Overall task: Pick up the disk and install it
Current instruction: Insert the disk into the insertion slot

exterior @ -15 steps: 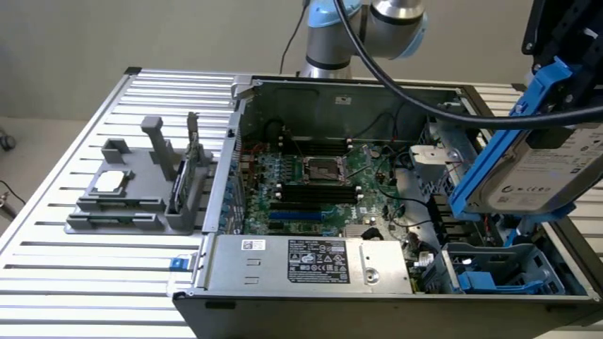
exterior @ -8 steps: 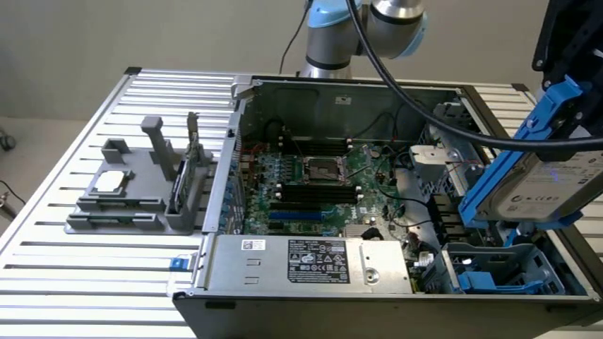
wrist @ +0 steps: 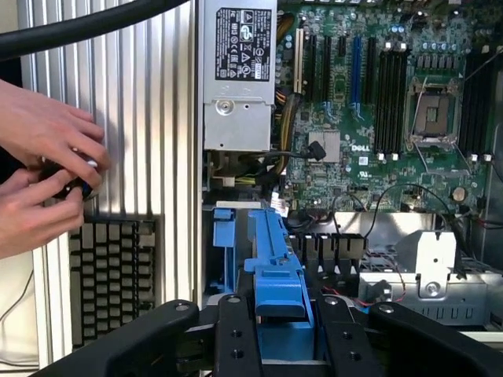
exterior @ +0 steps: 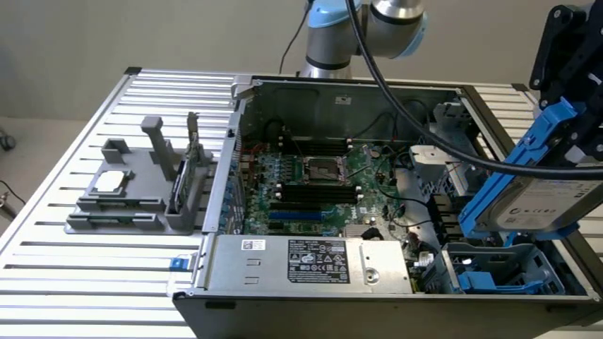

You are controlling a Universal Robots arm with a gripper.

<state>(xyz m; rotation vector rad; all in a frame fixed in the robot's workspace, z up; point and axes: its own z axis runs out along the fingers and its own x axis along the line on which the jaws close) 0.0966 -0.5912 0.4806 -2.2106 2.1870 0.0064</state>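
Aluminium slatted table point(exterior: 56, 296), beige wall point(exterior: 75, 35), disk point(exterior: 551, 201) over open case point(exterior: 320, 99)

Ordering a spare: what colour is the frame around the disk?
Blue; the frame on the disk shows best in the exterior view.

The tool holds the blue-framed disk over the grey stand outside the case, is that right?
No. The tool holds the disk over the open computer case, above its blue bay, not over the grey stand; the exterior view shows it.
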